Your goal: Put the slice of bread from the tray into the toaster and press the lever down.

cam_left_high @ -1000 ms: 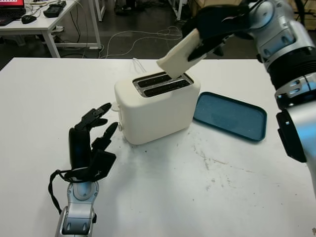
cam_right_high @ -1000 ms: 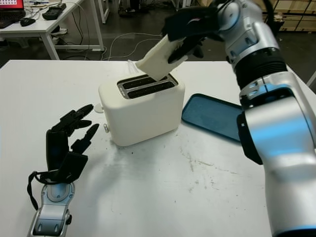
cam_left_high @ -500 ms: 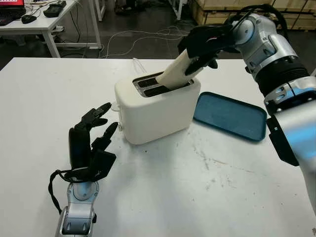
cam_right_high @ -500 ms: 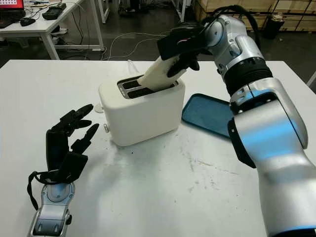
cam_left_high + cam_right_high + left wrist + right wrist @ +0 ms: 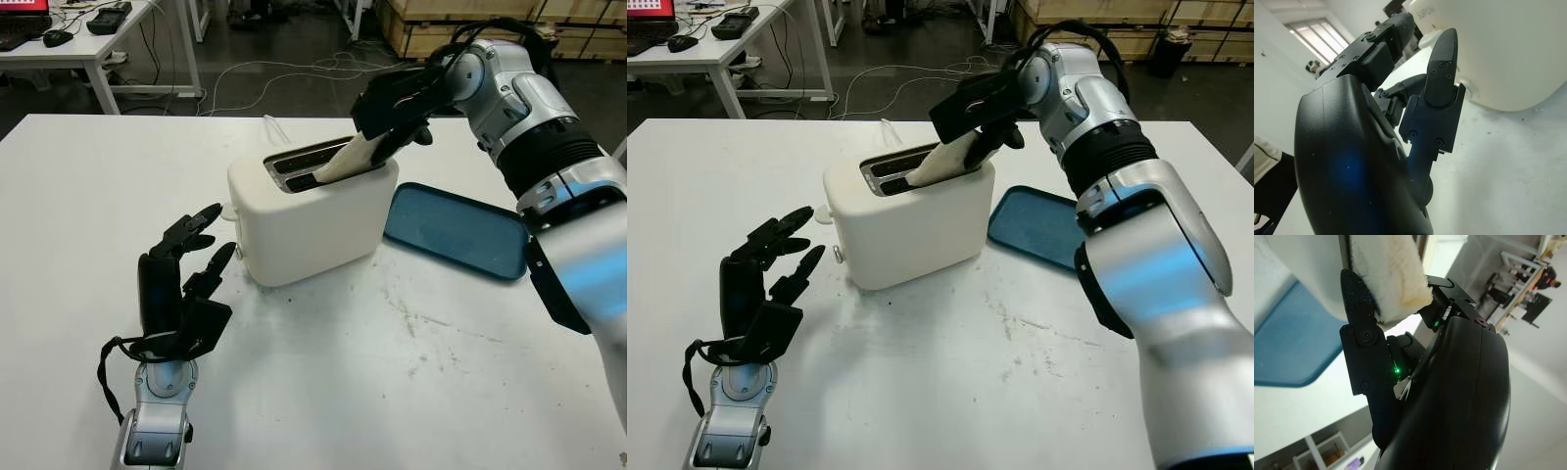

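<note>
The white toaster [image 5: 312, 217] stands mid-table with two slots on top. A pale slice of bread [image 5: 345, 163] leans at a slant, partly sunk into the front slot. My right hand [image 5: 392, 108] is shut on the bread's upper end, right above the toaster's right end; up close the bread [image 5: 1388, 274] sits between the black fingers [image 5: 1359, 328]. The blue tray [image 5: 456, 231] lies empty to the right of the toaster. My left hand [image 5: 181, 279] is open, upright above the table left of the toaster, close to its lever knob [image 5: 238, 252].
A white cable runs off the table's far edge behind the toaster. Beyond the table are a dark floor with cables, a desk at the far left and wooden pallets at the far right. Bare table spreads in front.
My right hand has come down with the bread: a second ago the slice hung above the toaster, now its lower end is inside the front slot. The left hand has not moved.
</note>
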Motion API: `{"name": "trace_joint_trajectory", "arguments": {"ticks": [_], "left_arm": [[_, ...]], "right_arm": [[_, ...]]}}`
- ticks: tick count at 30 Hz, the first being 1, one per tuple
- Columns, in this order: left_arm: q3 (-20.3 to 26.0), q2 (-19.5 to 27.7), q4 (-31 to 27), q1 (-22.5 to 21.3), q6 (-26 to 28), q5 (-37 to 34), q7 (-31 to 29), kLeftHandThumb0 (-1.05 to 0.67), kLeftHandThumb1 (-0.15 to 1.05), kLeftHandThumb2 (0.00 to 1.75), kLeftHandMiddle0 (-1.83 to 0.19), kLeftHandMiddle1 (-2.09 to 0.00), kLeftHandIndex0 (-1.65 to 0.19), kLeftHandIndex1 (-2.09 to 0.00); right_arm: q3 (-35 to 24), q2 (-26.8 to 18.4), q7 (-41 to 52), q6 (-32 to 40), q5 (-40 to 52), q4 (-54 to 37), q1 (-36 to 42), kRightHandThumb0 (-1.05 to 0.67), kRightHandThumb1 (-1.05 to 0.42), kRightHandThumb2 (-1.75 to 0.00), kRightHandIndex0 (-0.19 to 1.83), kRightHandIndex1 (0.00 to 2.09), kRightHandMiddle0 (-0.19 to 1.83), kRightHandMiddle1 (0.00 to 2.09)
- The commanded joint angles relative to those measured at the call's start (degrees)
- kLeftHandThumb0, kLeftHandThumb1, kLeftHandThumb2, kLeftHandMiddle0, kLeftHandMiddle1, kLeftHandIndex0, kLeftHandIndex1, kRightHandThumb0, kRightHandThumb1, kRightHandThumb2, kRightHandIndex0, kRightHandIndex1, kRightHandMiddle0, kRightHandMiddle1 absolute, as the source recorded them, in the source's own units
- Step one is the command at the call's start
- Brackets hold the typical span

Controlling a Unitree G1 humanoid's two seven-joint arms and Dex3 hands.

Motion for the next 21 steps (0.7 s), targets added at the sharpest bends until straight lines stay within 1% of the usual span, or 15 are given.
{"name": "trace_joint_trajectory", "arguments": {"ticks": [1, 2, 4, 6, 7, 8, 9, 10, 12, 13, 15, 17, 18, 19, 21], "left_arm": [[-0.35, -0.07, 0.30, -0.34, -0.61, 0.60, 0.49, -0.38, 0.92, 0.18, -0.46, -1.03, -0.72, -0.15], [-0.35, -0.11, 0.27, -0.30, -0.59, 0.76, 0.63, -0.38, 0.92, 0.18, -0.46, -1.04, -0.73, -0.15], [-0.39, -0.10, 0.04, -0.16, -0.25, 1.05, 0.67, -0.39, 0.92, 0.18, -0.46, -1.04, -0.72, -0.15], [-0.36, -0.19, 0.27, -0.21, -0.72, 0.78, 0.68, -0.38, 0.92, 0.18, -0.46, -1.04, -0.72, -0.15], [-0.37, -0.29, 0.32, -0.21, -0.79, 0.74, 0.71, -0.38, 0.92, 0.18, -0.46, -1.04, -0.72, -0.15], [-0.38, -0.39, 0.35, -0.20, -0.79, 0.72, 0.72, -0.38, 0.92, 0.18, -0.46, -1.04, -0.72, -0.15], [-0.40, -0.45, 0.37, -0.18, -0.76, 0.79, 0.76, -0.37, 0.92, 0.17, -0.46, -1.04, -0.72, -0.15], [-0.42, -0.52, 0.37, -0.15, -0.69, 0.84, 0.80, -0.38, 0.92, 0.17, -0.46, -1.04, -0.72, -0.15], [-0.50, -0.59, 0.42, -0.14, -0.70, 0.96, 0.88, -0.37, 0.92, 0.17, -0.46, -1.04, -0.73, -0.15], [-0.53, -0.59, 0.50, -0.15, -0.78, 0.96, 0.93, -0.37, 0.92, 0.17, -0.46, -1.04, -0.73, -0.15], [-0.60, -0.51, 0.58, -0.16, -0.88, 0.97, 0.99, -0.36, 0.92, 0.17, -0.46, -1.04, -0.73, -0.16], [-0.64, -0.42, 0.77, -0.20, -1.12, 0.89, 1.10, -0.35, 0.92, 0.17, -0.46, -1.05, -0.73, -0.16], [-0.66, -0.41, 0.81, -0.18, -1.10, 0.93, 1.16, -0.35, 0.92, 0.17, -0.46, -1.05, -0.73, -0.16], [-0.71, -0.41, 0.73, -0.14, -0.87, 1.09, 1.19, -0.36, 0.92, 0.17, -0.46, -1.05, -0.73, -0.16], [-0.74, -0.50, 0.69, -0.11, -0.64, 1.21, 1.30, -0.37, 0.92, 0.18, -0.46, -1.05, -0.72, -0.16]], "right_arm": [[-0.65, 1.00, -0.20, 0.23, 1.09, -0.69, 0.38, -0.57, -0.92, -0.14, 0.94, 1.75, 0.79, 1.55], [-0.89, 1.27, -0.53, 0.14, 1.13, -0.94, 0.69, -0.66, -0.92, -0.13, 0.94, 1.74, 0.81, 1.53], [-1.11, 1.62, -1.90, -0.43, 0.93, -1.66, 1.47, -0.76, -0.92, -0.12, 0.89, 1.70, 0.80, 1.47], [-1.42, 1.89, -2.41, -0.51, 1.16, -2.17, 1.90, -0.83, -0.92, -0.10, 0.66, 1.58, 0.58, 1.31], [-1.65, 1.94, -2.31, -0.45, 1.40, -2.44, 2.00, -0.84, -0.92, -0.08, 0.61, 1.57, 0.53, 1.26], [-1.92, 2.00, -2.06, -0.34, 1.68, -2.63, 2.02, -0.84, -0.91, -0.05, 0.59, 1.64, 0.51, 1.20], [-2.16, 2.03, -1.83, -0.24, 1.89, -2.87, 2.02, -0.85, -0.89, -0.02, 0.55, 1.68, 0.46, 1.09], [-2.48, 2.06, -1.62, -0.21, 2.15, -3.06, 2.03, -0.86, -0.87, -0.01, 0.51, 1.67, 0.46, 0.96], [-2.89, 1.93, -1.45, -0.48, 2.68, -3.36, 2.13, -0.84, -0.83, 0.00, 0.40, 1.44, 0.48, 0.70], [-3.02, 1.82, -1.38, -0.59, 2.89, -3.54, 2.17, -0.83, -0.82, 0.00, 0.39, 1.31, 0.50, 0.60], [-3.09, 1.64, -1.24, -0.75, 2.93, -3.85, 2.20, -0.79, -0.81, 0.00, 0.38, 1.27, 0.53, 0.46], [-2.91, 1.50, -1.32, -0.89, 2.62, -4.02, 2.20, -0.75, -0.81, 0.00, 0.40, 1.24, 0.56, 0.40], [-2.80, 1.43, -1.45, -0.91, 2.45, -4.15, 2.26, -0.75, -0.81, 0.00, 0.46, 1.33, 0.58, 0.38], [-2.69, 1.35, -1.57, -1.04, 2.30, -4.28, 2.31, -0.74, -0.81, 0.00, 0.46, 1.37, 0.59, 0.37], [-2.60, 1.11, -2.07, -1.73, 2.13, -4.49, 2.43, -0.72, -0.82, 0.00, 0.38, 1.35, 0.60, 0.37]]}}
